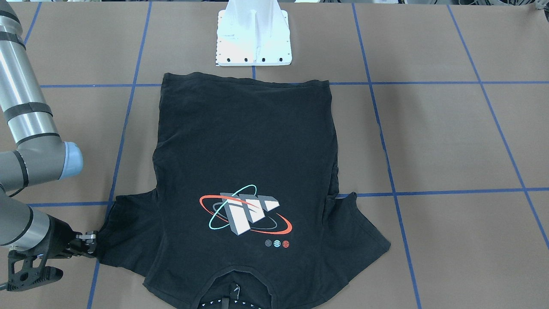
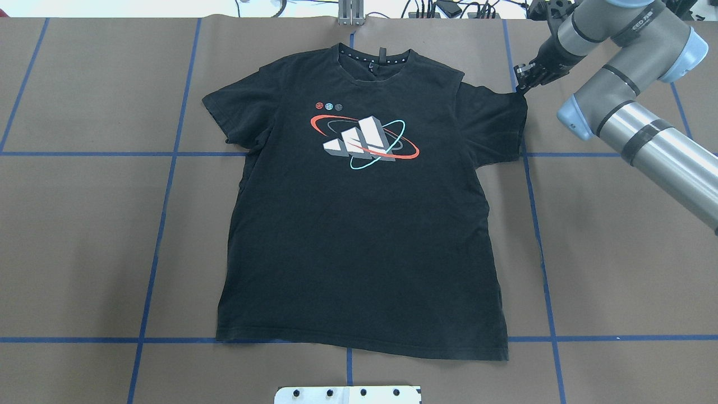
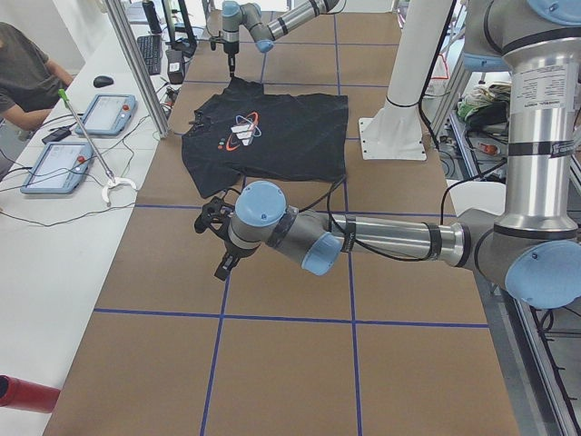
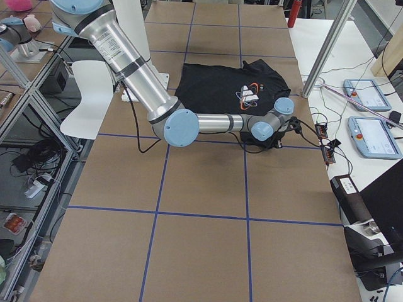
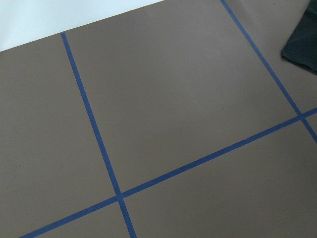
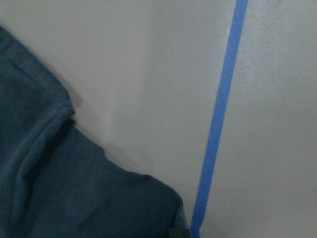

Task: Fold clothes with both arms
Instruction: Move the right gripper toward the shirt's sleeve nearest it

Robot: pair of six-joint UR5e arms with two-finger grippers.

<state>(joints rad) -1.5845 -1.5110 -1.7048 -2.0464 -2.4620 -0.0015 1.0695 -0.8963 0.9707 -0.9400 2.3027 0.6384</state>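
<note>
Sleeve grab: right gripper (image 2: pixel 524 84) fingers look clamped on T-shirt (image 2: pixel 364 224) sleeve tip, upper right overhead, though the view is poor. Left gripper (image 3: pixel 221 262) fingers: cannot tell; it likely needs the opposite sleeve next.

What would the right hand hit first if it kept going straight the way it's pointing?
Probably the black short-sleeved T-shirt: the right hand points at its sleeve edge, though depth is unclear.

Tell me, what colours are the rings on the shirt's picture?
Red and teal, around white-grey blocks on the black T-shirt; the front-facing view shows them best.
</note>
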